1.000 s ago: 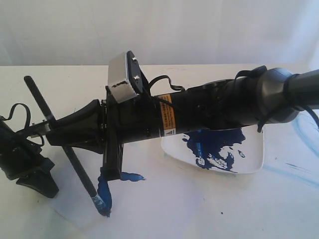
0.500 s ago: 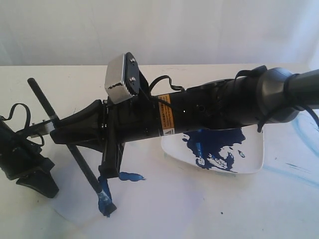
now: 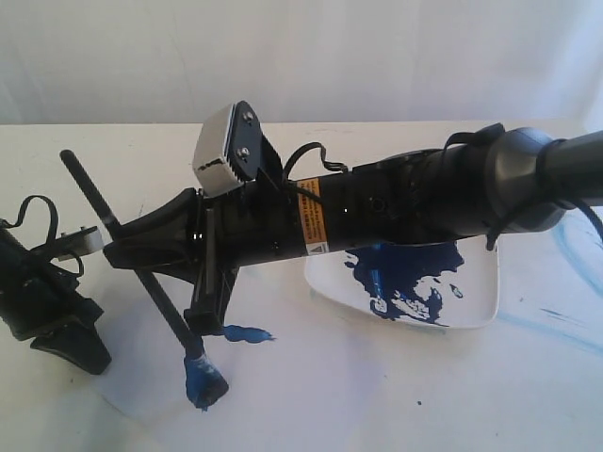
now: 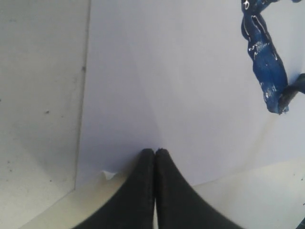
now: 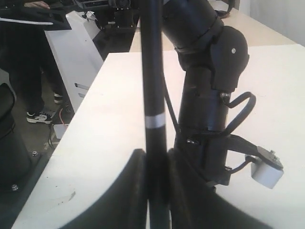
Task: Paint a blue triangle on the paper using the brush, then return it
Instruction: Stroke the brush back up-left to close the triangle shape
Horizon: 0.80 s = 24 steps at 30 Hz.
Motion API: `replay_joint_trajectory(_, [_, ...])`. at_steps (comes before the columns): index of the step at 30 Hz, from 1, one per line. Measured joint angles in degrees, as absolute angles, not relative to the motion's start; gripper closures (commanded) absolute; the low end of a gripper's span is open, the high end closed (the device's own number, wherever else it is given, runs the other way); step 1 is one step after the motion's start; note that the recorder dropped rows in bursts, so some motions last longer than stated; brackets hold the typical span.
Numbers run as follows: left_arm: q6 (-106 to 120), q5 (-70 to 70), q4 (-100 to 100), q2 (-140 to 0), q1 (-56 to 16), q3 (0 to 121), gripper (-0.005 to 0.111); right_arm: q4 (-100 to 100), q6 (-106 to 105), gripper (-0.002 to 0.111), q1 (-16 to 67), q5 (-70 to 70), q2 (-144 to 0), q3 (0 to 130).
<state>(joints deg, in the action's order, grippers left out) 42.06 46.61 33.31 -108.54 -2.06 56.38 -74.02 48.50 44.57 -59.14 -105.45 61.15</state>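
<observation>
Your right fingers clamp the long black-handled brush tilted, so its bristles lay the dark-blue triangle outline on the pale paper sheet, lower left; your left fingers, closed together, seem to pin it.

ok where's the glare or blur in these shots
Exterior view: the white table washes out pale, everything mildly soft. Left wrist view: white glints on the wet dark-blue painted stroke; the left gripper is featureless black. Right wrist view: the long black-handled paintbrush looms close, slightly soft.
</observation>
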Motion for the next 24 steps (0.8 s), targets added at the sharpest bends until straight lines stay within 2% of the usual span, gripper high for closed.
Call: replay_joint_trajectory(24, [42.06, 46.61, 33.31, -108.54, -2.06, 56.38, 0.107, -73.34, 47.49, 0.108, 44.57, -53.12, -104.89, 61.38])
